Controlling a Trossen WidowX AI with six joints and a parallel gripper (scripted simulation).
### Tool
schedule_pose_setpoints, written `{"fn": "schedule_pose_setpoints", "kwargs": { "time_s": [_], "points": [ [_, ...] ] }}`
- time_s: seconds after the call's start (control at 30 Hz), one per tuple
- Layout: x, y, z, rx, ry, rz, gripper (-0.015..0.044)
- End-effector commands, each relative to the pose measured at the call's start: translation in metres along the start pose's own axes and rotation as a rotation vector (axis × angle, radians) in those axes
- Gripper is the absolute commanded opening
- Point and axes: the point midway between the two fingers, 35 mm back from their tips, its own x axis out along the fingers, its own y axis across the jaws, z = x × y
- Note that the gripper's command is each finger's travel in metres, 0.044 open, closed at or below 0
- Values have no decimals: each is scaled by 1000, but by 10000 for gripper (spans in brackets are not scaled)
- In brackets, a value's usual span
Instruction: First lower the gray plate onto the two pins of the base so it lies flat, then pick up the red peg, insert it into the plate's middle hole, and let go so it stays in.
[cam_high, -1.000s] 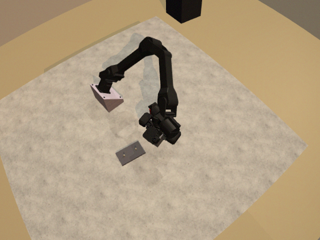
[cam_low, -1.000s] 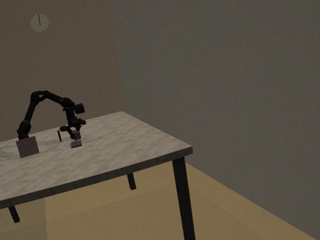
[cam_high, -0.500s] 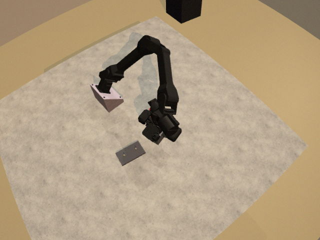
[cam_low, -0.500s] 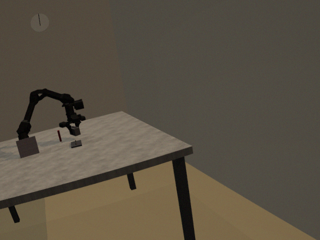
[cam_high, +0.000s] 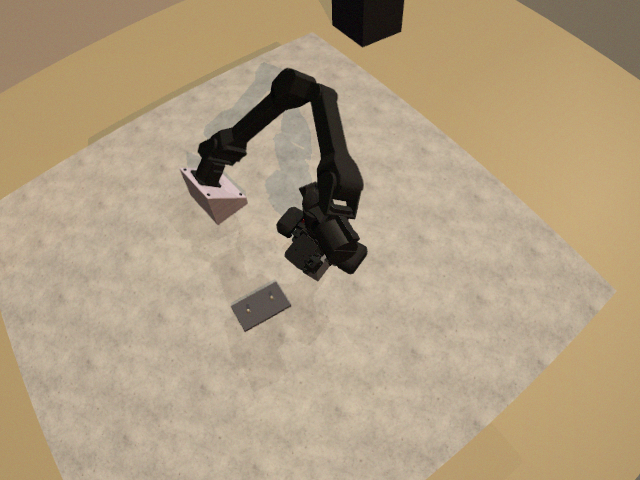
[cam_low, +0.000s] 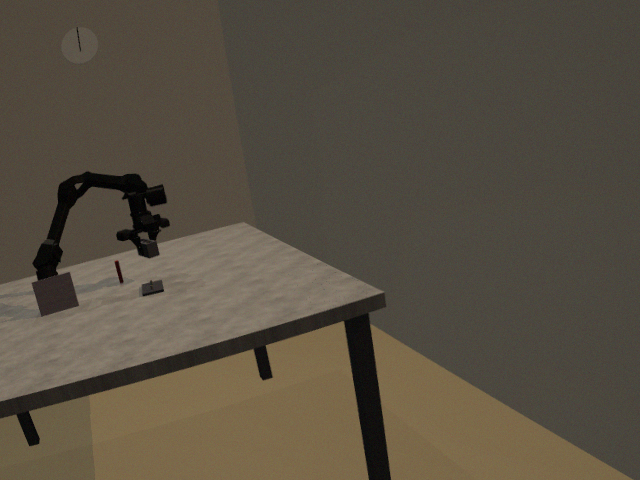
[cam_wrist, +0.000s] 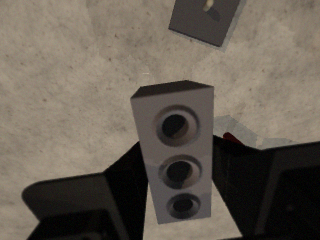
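My gripper (cam_low: 147, 242) (cam_wrist: 170, 136) is shut on the gray plate (cam_low: 149, 249) (cam_wrist: 152, 136), gripping its two long sides, and holds it above the table. The plate's three holes face the wrist camera; in the top view part of the plate (cam_high: 318, 271) shows below the gripper. The dark base (cam_high: 262, 312) (cam_low: 153, 290) (cam_wrist: 196, 25) lies flat with two upright pins, and the plate is clear of it, off to one side. The red peg (cam_low: 118, 271) (cam_wrist: 230, 138) stands upright on the table, nearer the arm's mount than the plate; in the top view the arm and gripper hide it.
The arm's pinkish mounting block (cam_high: 218, 207) (cam_low: 56, 294) stands on the table (cam_high: 330, 392) (cam_low: 217, 310), left of the base in the top and exterior views. A black box-shaped object (cam_high: 367, 20) is at the top of the top view, beyond the table edge.
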Motion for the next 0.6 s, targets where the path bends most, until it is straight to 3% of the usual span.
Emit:
{"fn": "schedule_pose_setpoints", "kwargs": {
  "time_s": [0.0, 0.57],
  "points": [
    [-18, 2, 1, -2, -11, 0, 0],
    [-57, -2, -2, 10, -10, -11, 0]
  ]
}}
